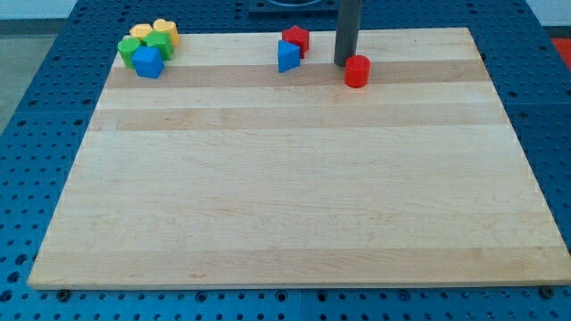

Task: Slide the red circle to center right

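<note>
The red circle (357,70), a short red cylinder, stands on the wooden board (294,178) near the view's top, right of centre. My tip (344,62) is at the end of the dark rod, just at the circle's upper left, close to it or touching it. A second red block (296,39) of a star-like shape and a blue block (287,56) sit together to the left of my tip.
A cluster sits at the board's top left corner: two yellow blocks (165,32), two green blocks (157,45) and a blue block (148,62). The board lies on a blue perforated table (36,107).
</note>
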### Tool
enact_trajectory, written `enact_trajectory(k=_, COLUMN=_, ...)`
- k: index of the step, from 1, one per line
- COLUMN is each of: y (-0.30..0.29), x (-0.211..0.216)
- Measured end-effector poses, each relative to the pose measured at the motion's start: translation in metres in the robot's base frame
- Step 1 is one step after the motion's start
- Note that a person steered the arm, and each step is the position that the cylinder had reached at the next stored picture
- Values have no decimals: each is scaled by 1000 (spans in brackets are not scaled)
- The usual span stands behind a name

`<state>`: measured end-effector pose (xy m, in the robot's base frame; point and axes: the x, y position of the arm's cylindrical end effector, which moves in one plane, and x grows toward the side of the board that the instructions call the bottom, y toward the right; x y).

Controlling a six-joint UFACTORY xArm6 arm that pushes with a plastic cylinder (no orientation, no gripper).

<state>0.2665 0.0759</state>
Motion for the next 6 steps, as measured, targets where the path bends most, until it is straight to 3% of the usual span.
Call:
enact_trajectory(k=2, y=14, x=-18)
enact_trajectory(k=6, y=26, x=99)
